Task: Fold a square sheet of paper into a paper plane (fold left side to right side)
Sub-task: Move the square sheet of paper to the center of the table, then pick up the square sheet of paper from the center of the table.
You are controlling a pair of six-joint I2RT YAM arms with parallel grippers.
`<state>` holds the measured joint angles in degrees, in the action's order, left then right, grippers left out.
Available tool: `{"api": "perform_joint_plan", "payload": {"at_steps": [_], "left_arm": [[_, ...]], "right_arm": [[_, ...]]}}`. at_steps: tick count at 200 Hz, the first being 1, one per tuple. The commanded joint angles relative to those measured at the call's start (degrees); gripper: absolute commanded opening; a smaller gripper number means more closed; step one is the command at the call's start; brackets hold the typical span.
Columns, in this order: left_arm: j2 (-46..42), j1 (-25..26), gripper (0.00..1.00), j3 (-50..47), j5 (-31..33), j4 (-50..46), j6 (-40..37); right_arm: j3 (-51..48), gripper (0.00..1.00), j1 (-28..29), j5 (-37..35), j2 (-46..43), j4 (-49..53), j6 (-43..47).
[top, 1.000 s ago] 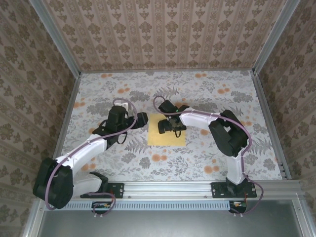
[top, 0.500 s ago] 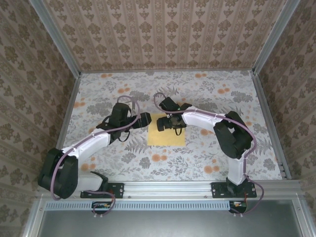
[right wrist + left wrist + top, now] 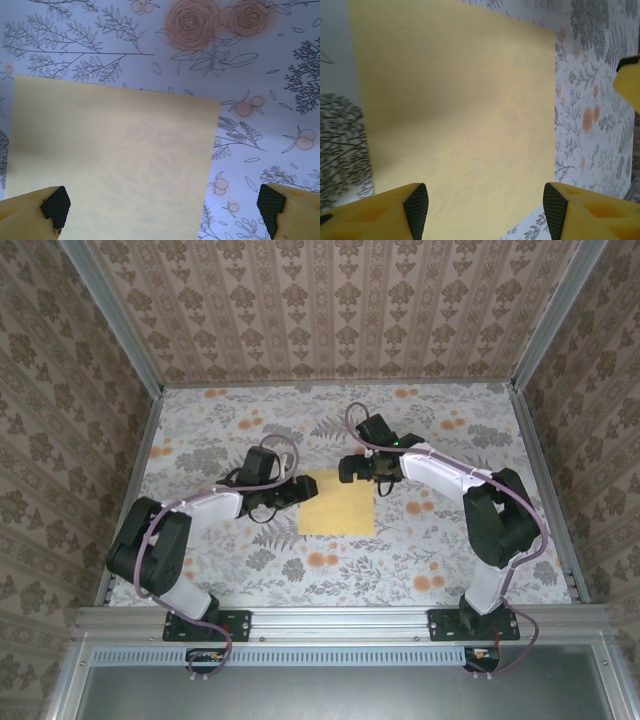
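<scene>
Top external: both jaws apart at far end of square sheet of paper

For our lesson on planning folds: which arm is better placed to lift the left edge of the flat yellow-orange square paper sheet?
Left. The open left gripper sits at the left edge of the yellow-orange square paper sheet; the right gripper hovers at its far edge.

Lab test cell: wallpapered panels, aluminium frame rails.

White links, black joints, mauve cables; left hand, right hand yellow-fingered (black pads).
</scene>
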<state>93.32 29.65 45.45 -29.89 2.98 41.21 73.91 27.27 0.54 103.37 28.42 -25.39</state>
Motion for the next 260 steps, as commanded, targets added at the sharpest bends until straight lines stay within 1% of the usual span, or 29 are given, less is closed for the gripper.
{"api": "perform_joint_plan", "payload": {"at_steps": [1, 14, 26, 47, 89, 121, 162, 208, 260], "left_arm": [[1.7, 1.0, 0.62, 2.0, -1.8, -0.7, 1.0], [2.6, 1.2, 0.56, 2.6, -0.8, -2.7, 1.0], [3.5, 1.3, 0.49, 3.3, 0.5, -5.5, 0.8], [4.5, 1.3, 0.44, 3.9, 1.5, -7.8, 0.5], [6.2, 1.5, 0.43, 4.5, 1.4, -8.6, 0.5], [7.2, 1.6, 0.39, 4.7, 1.9, -9.3, 0.4], [7.8, 1.7, 0.38, 4.8, 2.7, -10.1, 0.0], [8.4, 1.9, 0.38, 4.9, 3.1, -10.1, 0.2], [8.7, 2.0, 0.37, 4.8, 3.2, -9.1, 0.7]], "right_arm": [[1.8, 1.0, -0.3, 1.4, 2.6, -0.1, 1.7], [2.8, 1.0, -0.3, 0.9, 4.1, 0.1, 2.0], [3.8, 1.0, -0.4, 0.5, 5.6, 0.1, 2.2], [5.4, 1.0, -0.4, -0.1, 7.8, 0.2, 2.3], [7.4, 1.0, -0.4, -0.7, 11.1, 0.2, 2.3], [7.7, 1.0, -0.3, 0.4, 13.0, 0.3, 1.4], [7.2, 1.0, 0.8, 2.6, 14.1, 0.5, 0.4], [6.0, 1.0, 3.1, 5.7, 13.7, 0.1, -1.5], [4.0, 1.0, 6.1, 7.3, 10.3, 1.1, -2.5]]}}
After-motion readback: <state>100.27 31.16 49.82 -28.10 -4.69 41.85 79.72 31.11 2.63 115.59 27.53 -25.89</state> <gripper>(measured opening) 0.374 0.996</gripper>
